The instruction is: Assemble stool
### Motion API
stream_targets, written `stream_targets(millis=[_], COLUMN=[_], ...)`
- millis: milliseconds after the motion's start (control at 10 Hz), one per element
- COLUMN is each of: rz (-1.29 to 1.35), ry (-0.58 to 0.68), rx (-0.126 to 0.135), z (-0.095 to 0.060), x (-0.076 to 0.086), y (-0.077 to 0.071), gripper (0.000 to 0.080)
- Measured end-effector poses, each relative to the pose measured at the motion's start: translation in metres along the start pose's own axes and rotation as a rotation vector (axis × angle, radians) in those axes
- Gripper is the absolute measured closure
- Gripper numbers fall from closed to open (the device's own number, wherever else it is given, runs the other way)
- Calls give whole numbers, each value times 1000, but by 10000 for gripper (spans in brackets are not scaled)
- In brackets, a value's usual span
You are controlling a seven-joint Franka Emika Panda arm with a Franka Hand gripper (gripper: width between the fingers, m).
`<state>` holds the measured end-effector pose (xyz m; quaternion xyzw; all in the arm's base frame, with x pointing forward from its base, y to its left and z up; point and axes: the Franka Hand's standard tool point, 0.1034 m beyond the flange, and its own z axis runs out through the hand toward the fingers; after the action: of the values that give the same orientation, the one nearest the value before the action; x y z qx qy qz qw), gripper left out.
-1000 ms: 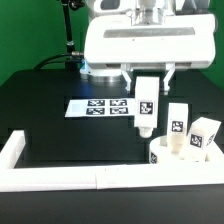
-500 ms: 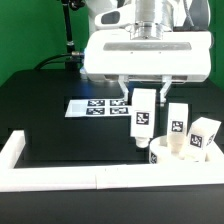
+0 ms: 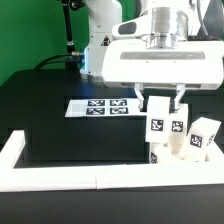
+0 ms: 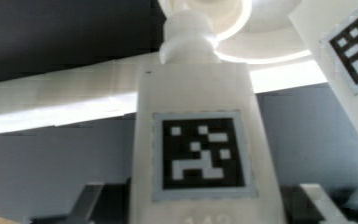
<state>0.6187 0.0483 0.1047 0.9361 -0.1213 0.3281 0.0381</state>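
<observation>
My gripper (image 3: 160,102) is shut on a white stool leg (image 3: 156,127) with a square tag and holds it upright. Its lower tip is at the near left edge of the round white seat (image 3: 170,156). Two more tagged legs stand on the seat: one upright (image 3: 178,131) and one tilted (image 3: 205,136). In the wrist view the held leg (image 4: 202,120) fills the middle between my fingers (image 4: 87,200). Its tip points at the seat (image 4: 250,42), and another leg's tag (image 4: 354,50) shows at the edge.
The marker board (image 3: 100,106) lies on the black table to the exterior view's left of the seat. A long white border rail (image 3: 70,179) runs along the front, with a raised end (image 3: 12,150) at the exterior view's left.
My gripper has carried the leg toward the exterior view's right, from beside the marker board to the seat's near left edge. The other two legs have not moved.
</observation>
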Motion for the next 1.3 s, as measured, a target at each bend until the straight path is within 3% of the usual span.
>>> stream_targets(millis=[200, 500, 1300], rz=[-4, -19, -51], ry=[14, 14, -9], rx=[4, -4, -11], z=[-4, -6, 8], x=[-7, 2, -17], y=[-15, -4, -11], gripper=[463, 463, 463])
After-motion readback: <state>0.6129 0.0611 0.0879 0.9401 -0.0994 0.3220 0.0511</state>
